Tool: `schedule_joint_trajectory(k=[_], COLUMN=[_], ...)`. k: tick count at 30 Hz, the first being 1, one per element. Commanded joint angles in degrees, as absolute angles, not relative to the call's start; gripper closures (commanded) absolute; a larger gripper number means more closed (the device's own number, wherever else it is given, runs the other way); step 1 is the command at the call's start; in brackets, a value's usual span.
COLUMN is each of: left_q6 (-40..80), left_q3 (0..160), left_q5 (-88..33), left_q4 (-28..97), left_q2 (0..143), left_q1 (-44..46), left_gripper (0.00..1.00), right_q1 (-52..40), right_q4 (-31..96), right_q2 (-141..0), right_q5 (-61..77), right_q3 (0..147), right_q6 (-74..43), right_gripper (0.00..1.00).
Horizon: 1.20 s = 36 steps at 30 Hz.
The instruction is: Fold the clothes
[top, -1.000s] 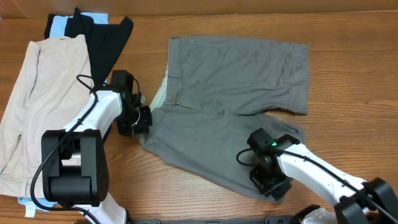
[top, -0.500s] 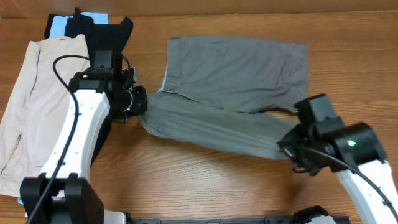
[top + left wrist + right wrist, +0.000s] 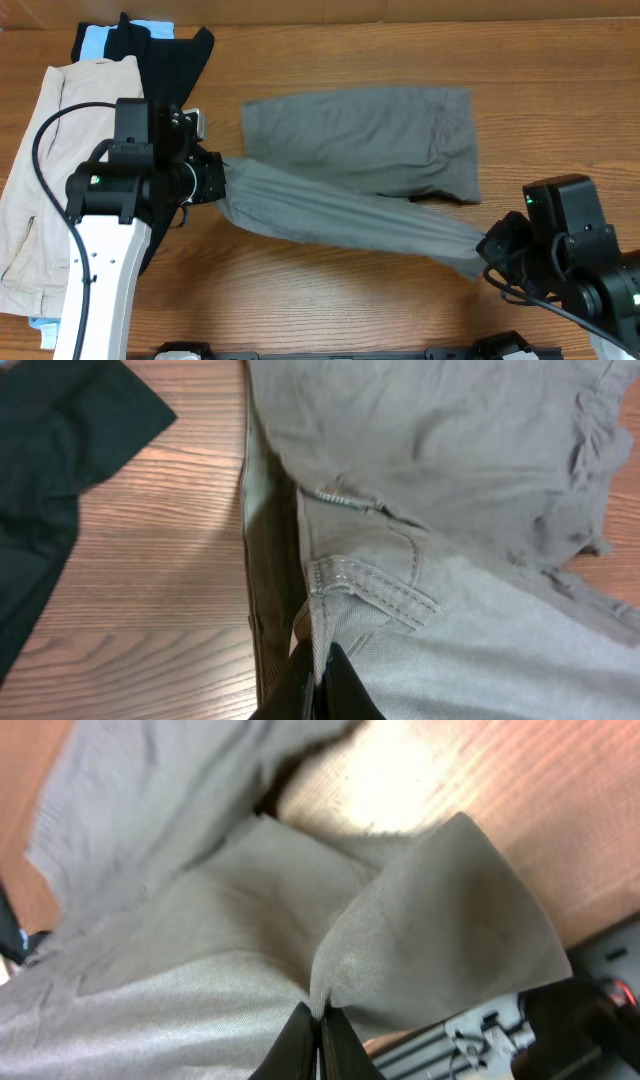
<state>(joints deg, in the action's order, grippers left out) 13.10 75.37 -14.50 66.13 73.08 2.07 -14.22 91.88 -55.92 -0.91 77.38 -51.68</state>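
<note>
Nearest the front edge of the table (image 3: 330, 300), a hem corner of the grey shorts (image 3: 380, 140) is being pinched by the closed right gripper (image 3: 490, 247). Farther in, the waistband is being clamped by the left gripper (image 3: 218, 180), its fingers seemingly pressed together. Farthest back, the other leg is being left flat.

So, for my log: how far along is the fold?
Done: left gripper and right gripper are each shut on an end of the shorts. In hand: one leg stretched, lifted between them; the other lies flat on the table. Remaining: laying it over, further folds.
</note>
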Motion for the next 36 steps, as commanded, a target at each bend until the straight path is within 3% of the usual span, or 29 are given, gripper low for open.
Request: schedule_joint_trajectory(k=[1, 10, 22, 36], left_q6=[11.57, 11.81, 16.75, 16.95], left_q3=[76.6, 76.58, 76.58, 76.58], left_q5=[-10.33, -6.26, -1.45, -1.32], left_q4=[66.0, 60.34, 38.2, 17.28], left_q2=[72.95, 80.66, 96.09, 104.44], left_q1=[1.32, 1.32, 1.32, 1.8], left_gripper=[0.96, 0.96, 0.96, 0.96], right_q1=[-13.45, -10.68, -5.76, -5.76], right_q4=[89.06, 75.88, 49.54, 33.91], right_q2=[-58.85, -75.88, -92.82, -104.97], right_q5=[-4.56, -8.54, -8.32, -7.88], right_q3=[78.72, 78.72, 78.72, 78.72], right_q6=[-47.0, -40.32, -27.9, -25.17], right_gripper=[0.96, 0.96, 0.96, 0.96])
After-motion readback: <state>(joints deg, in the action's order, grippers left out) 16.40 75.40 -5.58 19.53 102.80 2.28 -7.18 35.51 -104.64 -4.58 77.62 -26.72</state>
